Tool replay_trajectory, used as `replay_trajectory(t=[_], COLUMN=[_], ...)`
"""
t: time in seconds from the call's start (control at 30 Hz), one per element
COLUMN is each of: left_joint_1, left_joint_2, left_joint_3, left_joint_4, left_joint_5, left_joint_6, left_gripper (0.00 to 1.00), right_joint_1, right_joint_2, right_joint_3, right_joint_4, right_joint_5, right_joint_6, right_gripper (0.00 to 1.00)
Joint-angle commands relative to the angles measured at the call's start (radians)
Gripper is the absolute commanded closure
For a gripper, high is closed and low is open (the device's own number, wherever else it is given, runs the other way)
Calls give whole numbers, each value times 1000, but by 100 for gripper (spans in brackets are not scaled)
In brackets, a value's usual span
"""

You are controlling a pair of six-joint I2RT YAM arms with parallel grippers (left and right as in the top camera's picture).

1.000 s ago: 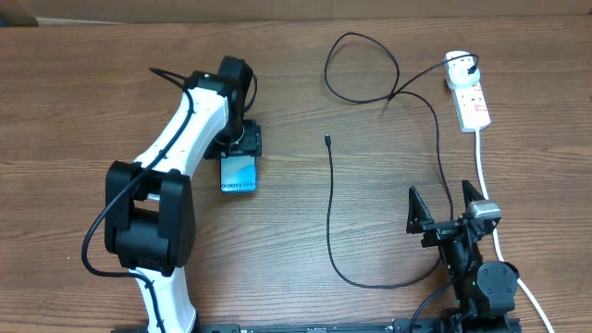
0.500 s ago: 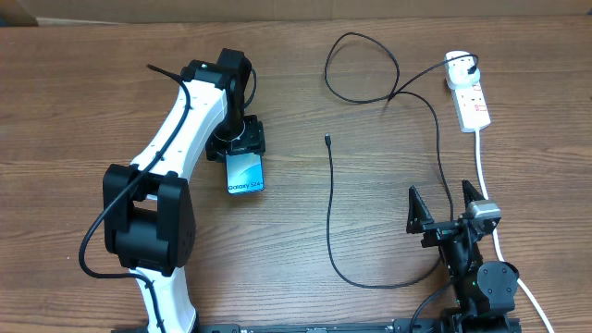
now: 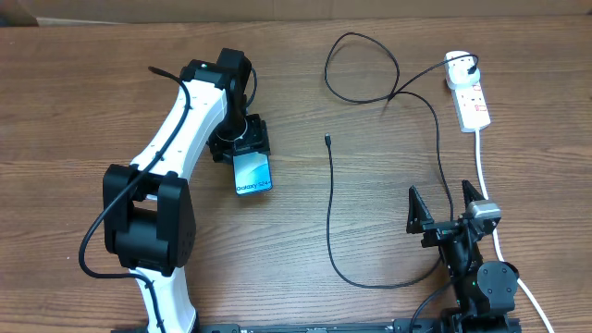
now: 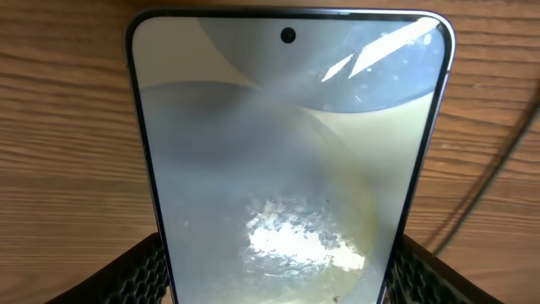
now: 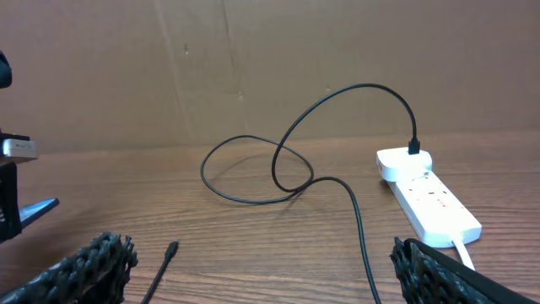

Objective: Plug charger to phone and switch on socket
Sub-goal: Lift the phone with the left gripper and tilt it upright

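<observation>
Between phone and socket — charger looped on table, right pincer near.

One phone, one black charger, one white socket, one wooden table

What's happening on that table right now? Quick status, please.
Left end effector gripping the phone. Right end effector open, empty. Charger tip loose on table, not yet plugged in. Charger cable between them.

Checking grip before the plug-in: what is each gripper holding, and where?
Left gripper clamps the phone by its side edges, near one end; right gripper holds nothing.
</observation>
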Motion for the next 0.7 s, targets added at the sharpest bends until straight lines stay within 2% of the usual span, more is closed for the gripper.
replay_trajectory(t=[0.0, 0.2, 0.43, 0.5, 0.67], left_joint_1=[-1, 3, 3, 3, 3], left_joint_2=[1, 1, 1, 1, 1], left_joint_3=[32, 32, 32, 32, 32], left_joint_4=[1, 8, 8, 7, 9], left_joint_5=[95, 221, 318, 326, 383], left_joint_6=[-65, -70, -83, -114, -212], left_gripper=[41, 49, 72, 82, 95], right_joint_1=[6, 6, 6, 6, 6], right_joint_2=[-10, -10, -10, -10, -10], right_joint_3=[-11, -11, -11, -11, -11], right_joint_4=[4, 4, 4, 4, 4], right_joint_5=[10, 10, 10, 10, 10], right_joint_6=[-1, -1, -1, -1, -1], right_gripper=[0, 0, 0, 0, 0])
